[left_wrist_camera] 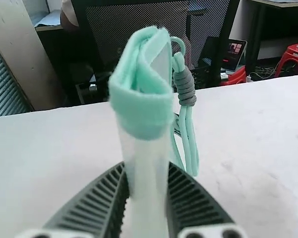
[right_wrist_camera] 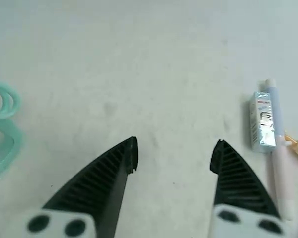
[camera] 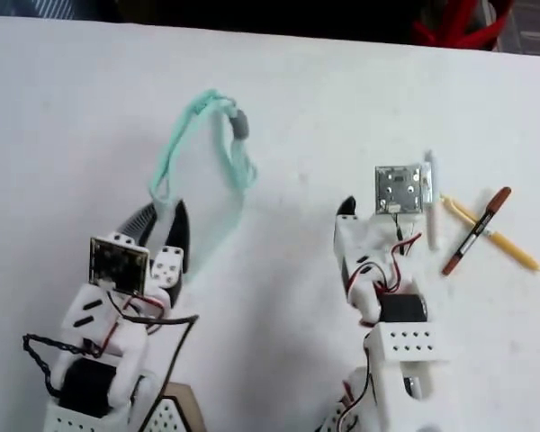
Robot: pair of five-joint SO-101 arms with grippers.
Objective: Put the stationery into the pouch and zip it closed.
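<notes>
Left tool [left_wrist_camera: 146, 171] is clenched on the clear plastic pouch with mint-green trim [left_wrist_camera: 141, 104], holding it upright on the white desk [camera: 63, 108]. Right tool [right_wrist_camera: 175, 151] stands released, nothing between its jaws. White pen [right_wrist_camera: 279, 163] and small labelled block [right_wrist_camera: 262, 121] lie just beside it on its outer side, long axes along its line of reach. The yellow pen [camera: 519, 256] and brown-red pen [camera: 497, 205] cross farther out. Right tool is the nearer. Label print is too small to read.

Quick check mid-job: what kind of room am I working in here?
Probably an office or lab workroom: a black mesh-backed office chair and an open dark laptop sit behind the white worktable.
</notes>
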